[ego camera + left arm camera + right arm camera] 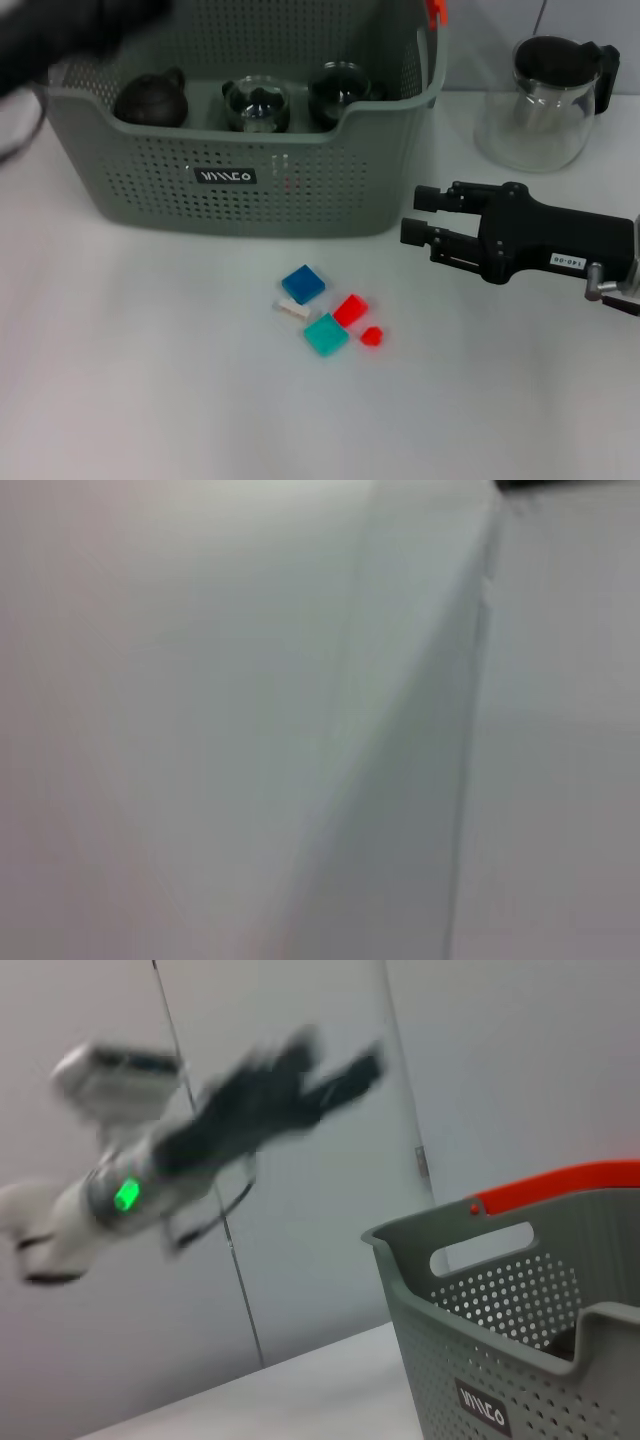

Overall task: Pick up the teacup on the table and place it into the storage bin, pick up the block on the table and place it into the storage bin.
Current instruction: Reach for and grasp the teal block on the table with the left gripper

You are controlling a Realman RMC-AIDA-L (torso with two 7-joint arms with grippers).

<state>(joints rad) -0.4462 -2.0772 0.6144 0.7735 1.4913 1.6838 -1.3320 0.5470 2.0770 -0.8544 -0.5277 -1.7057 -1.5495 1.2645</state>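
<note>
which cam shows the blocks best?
Head view: the blocks lie in a cluster on the table, in front of the storage bin, unobstructed. Right wrist view shows only the bin, table and left arm, no blocks. Left wrist view shows none.

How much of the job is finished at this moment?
Teaware already sits in the storage bin. The blocks, such as the blue block, are on the table. The right gripper is open and empty beside the bin. The left gripper is raised high.

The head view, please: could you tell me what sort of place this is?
Probably a lab test bench: a plain white table, a grey-green perforated plastic bin holding teaware, and small coloured blocks laid out.
</note>
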